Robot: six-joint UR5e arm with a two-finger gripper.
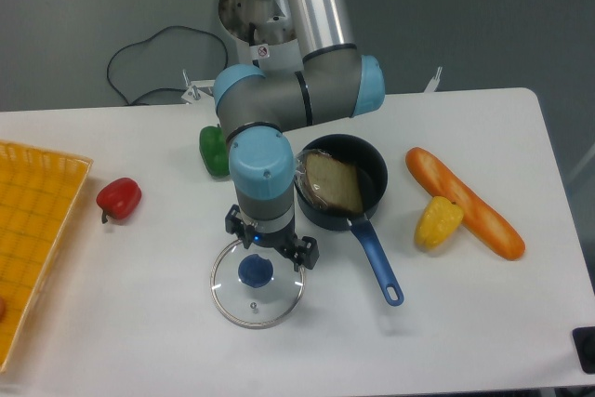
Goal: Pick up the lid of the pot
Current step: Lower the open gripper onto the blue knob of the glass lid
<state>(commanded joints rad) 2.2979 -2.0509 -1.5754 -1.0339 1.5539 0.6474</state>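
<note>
The gripper (272, 241) is over the back part of the pot lid (280, 298), its two fingers spread apart with nothing held between them. The lid is a round clear disc with a metal rim, lying on the white table. Its blue knob (256, 271) shows just in front of the fingers, not between them. The gripper covers part of the lid's back rim. Whether the fingertips touch the lid, I cannot tell.
Right of the gripper is a black pan (371, 169) with a blue handle (376, 262), holding a brown item. Farther right are a yellow object (439, 222) and a long orange loaf (465, 202). Green (213, 150) and red (119, 199) peppers and a yellow crate (37, 178) are leftward.
</note>
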